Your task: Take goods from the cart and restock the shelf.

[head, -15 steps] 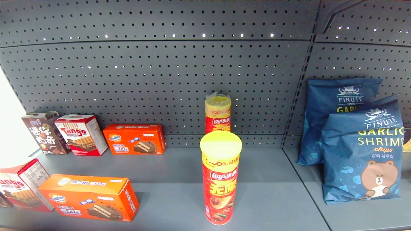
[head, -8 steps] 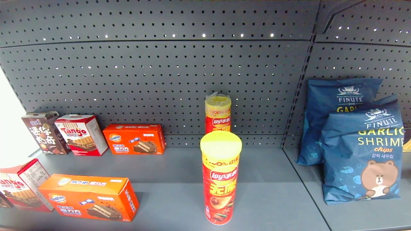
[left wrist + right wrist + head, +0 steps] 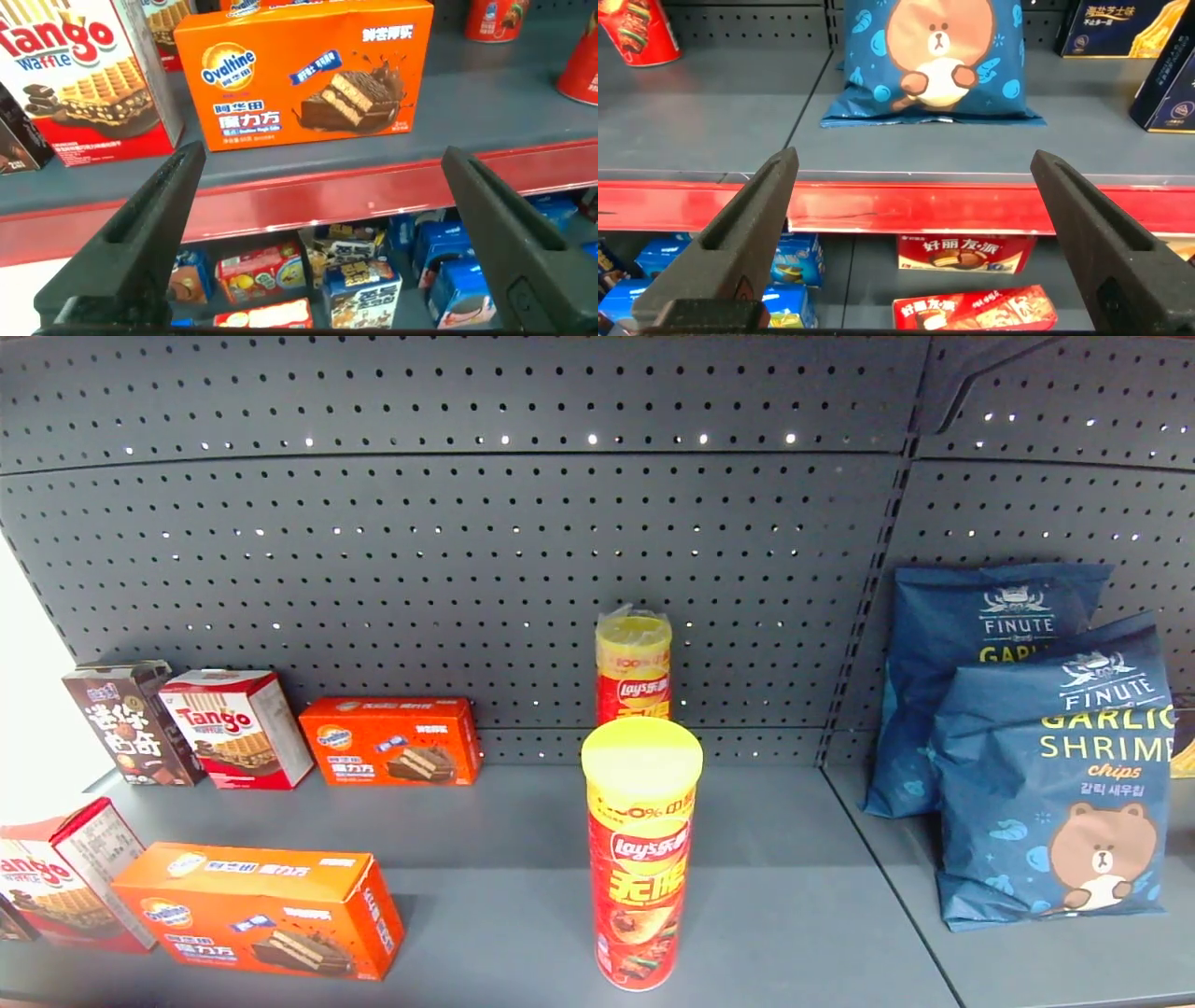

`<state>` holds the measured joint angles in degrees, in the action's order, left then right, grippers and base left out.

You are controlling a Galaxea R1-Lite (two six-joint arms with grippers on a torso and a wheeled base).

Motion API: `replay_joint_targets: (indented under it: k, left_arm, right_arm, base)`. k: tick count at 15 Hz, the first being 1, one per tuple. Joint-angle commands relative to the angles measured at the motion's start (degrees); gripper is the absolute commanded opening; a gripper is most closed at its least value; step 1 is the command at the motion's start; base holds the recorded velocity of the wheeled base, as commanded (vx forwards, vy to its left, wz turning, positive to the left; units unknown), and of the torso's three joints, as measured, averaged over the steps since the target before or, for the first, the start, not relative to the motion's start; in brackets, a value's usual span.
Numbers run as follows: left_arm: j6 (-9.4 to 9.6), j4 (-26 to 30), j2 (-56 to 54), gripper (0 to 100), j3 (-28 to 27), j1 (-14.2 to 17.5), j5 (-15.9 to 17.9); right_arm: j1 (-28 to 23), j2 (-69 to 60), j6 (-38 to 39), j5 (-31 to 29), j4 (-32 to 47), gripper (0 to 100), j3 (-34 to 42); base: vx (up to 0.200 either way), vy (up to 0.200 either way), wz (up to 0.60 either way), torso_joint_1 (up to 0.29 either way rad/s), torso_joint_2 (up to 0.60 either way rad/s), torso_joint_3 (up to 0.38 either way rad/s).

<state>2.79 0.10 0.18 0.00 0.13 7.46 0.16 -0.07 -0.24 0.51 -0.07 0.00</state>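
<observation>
The grey shelf [image 3: 766, 896] carries a red chip can [image 3: 642, 859] with a yellow lid near its front, and a second can [image 3: 634, 665] behind it. At the left lie two orange wafer boxes [image 3: 266, 910] [image 3: 392, 740]. My left gripper [image 3: 322, 163] hangs open and holds nothing, just in front of the shelf's red edge [image 3: 374, 191], facing the front orange box [image 3: 304, 79]. My right gripper [image 3: 912, 161] is likewise open with nothing in it before the red edge [image 3: 971, 205], facing a blue chips bag [image 3: 934, 61].
Two blue chips bags [image 3: 1055, 793] [image 3: 971, 653] lean at the right. Red wafer boxes [image 3: 238, 728] [image 3: 56, 877] and a brown box [image 3: 131, 723] stand at the left. A lower shelf holds several small packs [image 3: 355, 280] [image 3: 966, 252]. Bare shelf floor lies either side of the front can.
</observation>
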Motion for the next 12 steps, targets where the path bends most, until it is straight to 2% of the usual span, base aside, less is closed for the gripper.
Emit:
replay_joint_targets:
  k: [1, 8, 10, 12]
  left_arm:
    - [0.02, 0.0, -0.2, 100, 0.0, 0.0, 0.0]
    - [-0.07, 0.0, -0.2, 100, 0.0, 0.0, 0.0]
    - [0.64, 0.0, -0.2, 100, 0.0, 0.0, 0.2]
    - [-0.42, 0.0, -0.2, 100, 0.0, 0.0, -0.5]
  right_arm:
    - [0.0, 0.1, 0.0, 0.0, 0.0, 100, 0.0]
    - [0.0, 0.1, 0.1, 0.0, 0.0, 100, 0.0]
    - [0.0, 0.1, 0.0, 0.0, 0.0, 100, 0.0]
    - [0.0, 0.1, -0.1, 0.4, 0.0, 100, 0.0]
  base:
    - [0.000, 0.000, 0.00, 0.000, 0.00, 0.000]
    - [0.000, 0.000, 0.00, 0.000, 0.00, 0.000]
    - [0.000, 0.000, 0.00, 0.000, 0.00, 0.000]
    - [0.000, 0.000, 0.00, 0.000, 0.00, 0.000]
